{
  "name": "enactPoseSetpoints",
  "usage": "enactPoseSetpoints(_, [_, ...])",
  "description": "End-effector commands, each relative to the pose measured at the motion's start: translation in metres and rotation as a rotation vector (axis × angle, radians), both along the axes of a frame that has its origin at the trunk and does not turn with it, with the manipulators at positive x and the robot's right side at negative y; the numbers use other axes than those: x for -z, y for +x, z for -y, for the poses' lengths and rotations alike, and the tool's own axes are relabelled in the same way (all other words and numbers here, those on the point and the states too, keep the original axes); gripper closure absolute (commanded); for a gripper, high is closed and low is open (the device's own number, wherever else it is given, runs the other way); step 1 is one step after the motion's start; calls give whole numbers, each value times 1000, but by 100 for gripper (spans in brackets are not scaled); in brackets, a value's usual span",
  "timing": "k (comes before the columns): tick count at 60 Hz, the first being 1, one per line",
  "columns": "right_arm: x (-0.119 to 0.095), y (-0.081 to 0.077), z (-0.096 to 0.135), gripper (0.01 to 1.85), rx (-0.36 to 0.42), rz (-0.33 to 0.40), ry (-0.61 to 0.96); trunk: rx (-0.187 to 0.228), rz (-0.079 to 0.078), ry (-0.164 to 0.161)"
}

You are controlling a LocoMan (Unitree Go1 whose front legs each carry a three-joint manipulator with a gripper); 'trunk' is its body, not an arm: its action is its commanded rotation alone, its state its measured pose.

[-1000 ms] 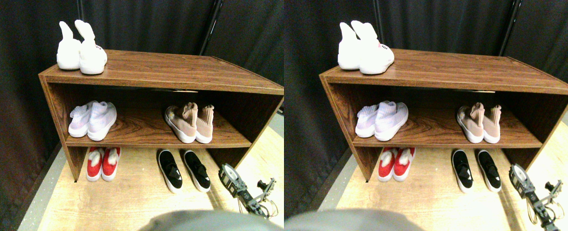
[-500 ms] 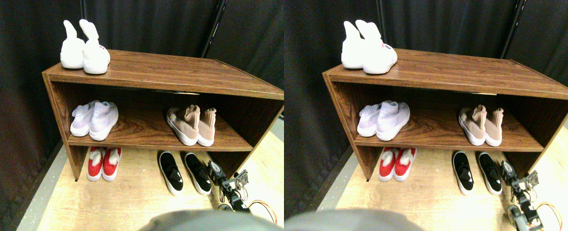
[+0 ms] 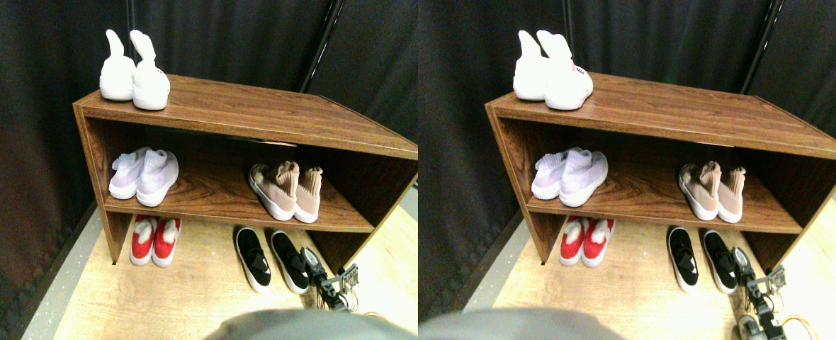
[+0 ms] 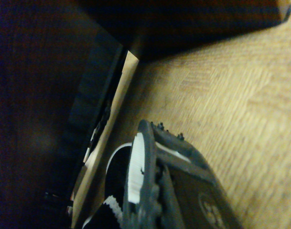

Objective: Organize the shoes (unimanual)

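The wooden shelf unit (image 3: 248, 113) holds 3 pairs. White shoes (image 3: 134, 71) stand on its top at the left end. Pale-lavender shoes (image 3: 144, 175) sit on the middle shelf at the left, dusty-pink shoes (image 3: 287, 191) on the same shelf toward the right. On the wood floor (image 3: 177, 290) under the shelf stand red shoes (image 3: 154, 239) at left and black slip-ons (image 3: 271, 258) at right.

The right end effector (image 3: 322, 278) is low at the floor, just beside the outer side of the right black slip-on; contact cannot be judged. In the wrist view a dark jaw frame lies against that shoe's white sole (image 4: 135, 167). Whether the jaws are open or closed cannot be told.
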State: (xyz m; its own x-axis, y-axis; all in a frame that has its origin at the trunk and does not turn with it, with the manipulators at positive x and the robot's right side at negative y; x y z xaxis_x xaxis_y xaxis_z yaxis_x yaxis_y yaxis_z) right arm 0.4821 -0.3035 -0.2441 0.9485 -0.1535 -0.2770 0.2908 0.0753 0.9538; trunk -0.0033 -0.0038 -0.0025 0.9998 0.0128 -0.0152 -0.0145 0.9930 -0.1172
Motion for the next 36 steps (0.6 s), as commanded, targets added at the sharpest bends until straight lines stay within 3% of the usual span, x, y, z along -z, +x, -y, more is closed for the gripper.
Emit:
enactPoseSetpoints(1, [2, 0, -11, 180, -49, 3, 10, -17, -17, -20])
enactPoseSetpoints(26, [-4, 3, -37, 180, -62, -31, 20, -24, -11, -32])
enactPoseSetpoints(36, [-5, 3, -45, 180, -109, -27, 40, -18, -13, -33])
